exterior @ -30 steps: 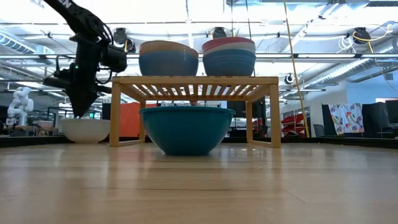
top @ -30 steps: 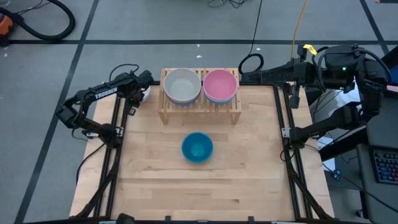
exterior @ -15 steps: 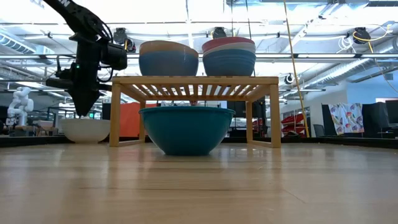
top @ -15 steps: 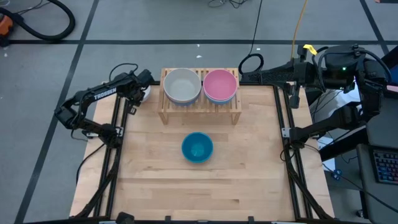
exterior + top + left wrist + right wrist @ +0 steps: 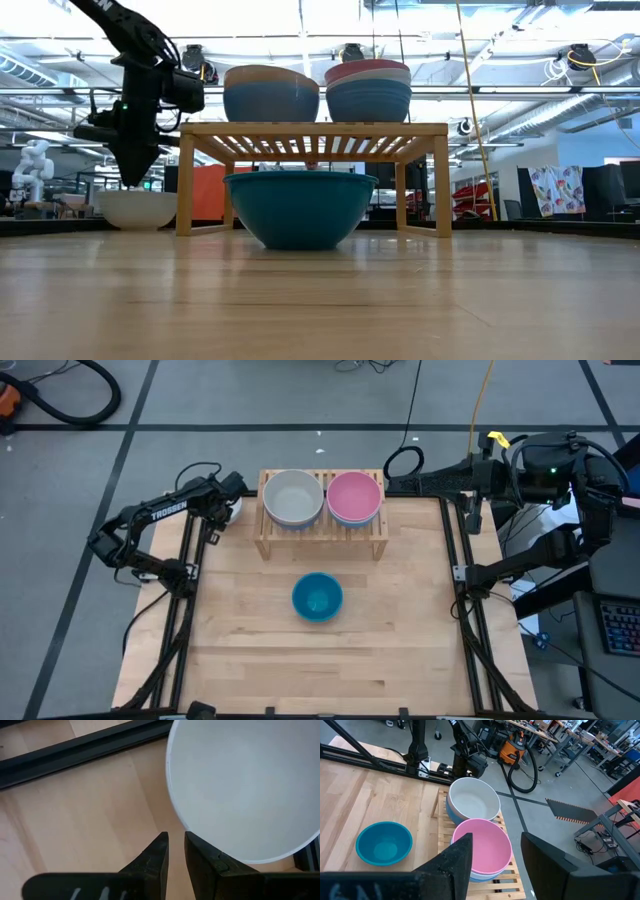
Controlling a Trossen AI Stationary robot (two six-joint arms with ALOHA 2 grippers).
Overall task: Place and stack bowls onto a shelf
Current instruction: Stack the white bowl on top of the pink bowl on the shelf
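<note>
The light-wood shelf (image 5: pixel 322 536) stands at the table's far middle. Two stacks rest on its slats: one topped by a white bowl (image 5: pixel 293 497), one by a pink bowl (image 5: pixel 354 496). In front of it a teal bowl (image 5: pixel 317 597) sits on the tabletop. A white bowl (image 5: pixel 245 785) sits on the table at the far left, beside the shelf. My left gripper (image 5: pixel 176 845) hangs just above its rim, pointing down, with a narrow gap and nothing in it. My right gripper (image 5: pixel 495 865) is open, raised beyond the shelf's right end.
Black frame rails (image 5: pixel 188 600) run along both table sides, and one (image 5: pixel 85 747) lies close by the white bowl. The near half of the tabletop (image 5: pixel 320 660) holds only bare wood. Cables and a vacuum hose (image 5: pixel 527 767) lie on the floor beyond.
</note>
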